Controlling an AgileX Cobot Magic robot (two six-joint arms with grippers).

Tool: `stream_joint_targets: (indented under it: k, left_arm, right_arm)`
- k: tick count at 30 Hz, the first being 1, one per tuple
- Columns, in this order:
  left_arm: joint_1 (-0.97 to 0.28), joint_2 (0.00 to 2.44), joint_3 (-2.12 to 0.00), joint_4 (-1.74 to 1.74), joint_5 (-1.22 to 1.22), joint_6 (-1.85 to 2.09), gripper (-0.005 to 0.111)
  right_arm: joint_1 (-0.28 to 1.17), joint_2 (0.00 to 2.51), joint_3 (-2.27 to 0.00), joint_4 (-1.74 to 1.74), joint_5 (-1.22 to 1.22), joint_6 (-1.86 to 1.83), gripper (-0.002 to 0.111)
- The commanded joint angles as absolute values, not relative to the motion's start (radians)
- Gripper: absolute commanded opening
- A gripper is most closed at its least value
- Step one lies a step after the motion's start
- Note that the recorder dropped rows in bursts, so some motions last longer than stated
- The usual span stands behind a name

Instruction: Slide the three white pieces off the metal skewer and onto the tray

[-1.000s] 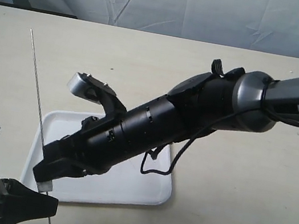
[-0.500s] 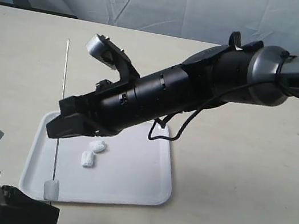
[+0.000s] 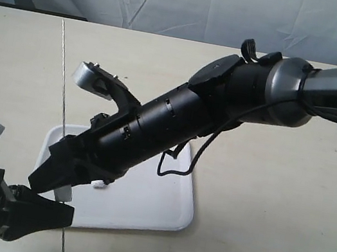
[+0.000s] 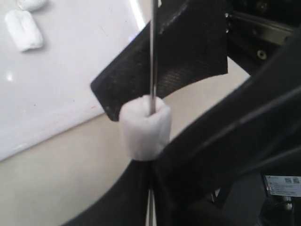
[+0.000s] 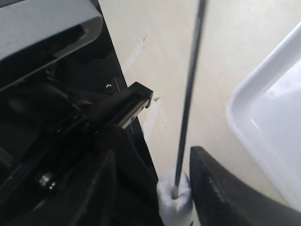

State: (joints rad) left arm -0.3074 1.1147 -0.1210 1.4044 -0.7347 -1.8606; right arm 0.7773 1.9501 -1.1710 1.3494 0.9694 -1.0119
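Right gripper (image 3: pixel 48 177) reaches over the tray (image 3: pixel 154 209) at its front-left corner and hides much of it. Its fingers flank the metal skewer (image 3: pixel 63 81); whether they press cannot be determined. Left gripper (image 3: pixel 61 217), just off the tray's front edge, pinches the skewer. The threaded white piece (image 4: pixel 145 127) sits on the skewer there. Two loose white pieces (image 4: pixel 22 29) lie on the tray, one cut off in the left wrist view.

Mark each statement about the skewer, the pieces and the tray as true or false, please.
1. One piece sits on the skewer. True.
2. All three pieces lie on the tray. False: two pieces lie there, and one is on the skewer.
3. The left gripper holds the skewer. True.
4. The right gripper is far from the skewer. False: its fingers stand on either side of it.
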Motion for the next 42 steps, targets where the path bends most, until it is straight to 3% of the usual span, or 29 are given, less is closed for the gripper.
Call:
stream_joint_targets:
  k: [1, 16, 22, 25, 30, 32, 42]
  left_arm:
    - [-0.312, 1.112, -0.131, 1.386, -0.724, -1.856, 0.0]
    - [-0.312, 1.112, -0.131, 1.305, -0.675, -1.828, 0.0]
    - [-0.312, 1.112, -0.131, 1.289, -0.666, -1.821, 0.0]
    - [-0.312, 1.112, -0.131, 1.283, -0.666, -1.818, 0.0]
    - [-0.312, 1.112, -0.131, 1.283, -0.666, -1.817, 0.0]
    - [-0.312, 1.112, -0.131, 1.283, -0.666, -1.817, 0.0]
    - [-0.312, 1.112, -0.131, 1.366, -0.67, -1.845, 0.0]
  right_arm:
    - [0.78, 1.947, -1.172, 1.35, 0.98, -1.013, 0.046]
    - [0.78, 1.947, -1.172, 1.299, 0.948, -0.984, 0.046]
    - [0.78, 1.947, -1.172, 1.266, 0.935, -0.957, 0.041]
    - [0.78, 1.947, -1.172, 1.246, 0.928, -0.942, 0.035]
    - [0.78, 1.947, -1.172, 1.245, 0.926, -0.942, 0.006]
    - [0.78, 1.947, -1.172, 1.253, 0.921, -0.942, -0.001]
    - [0.775, 1.945, -1.172, 1.315, 0.873, -0.945, -0.001]
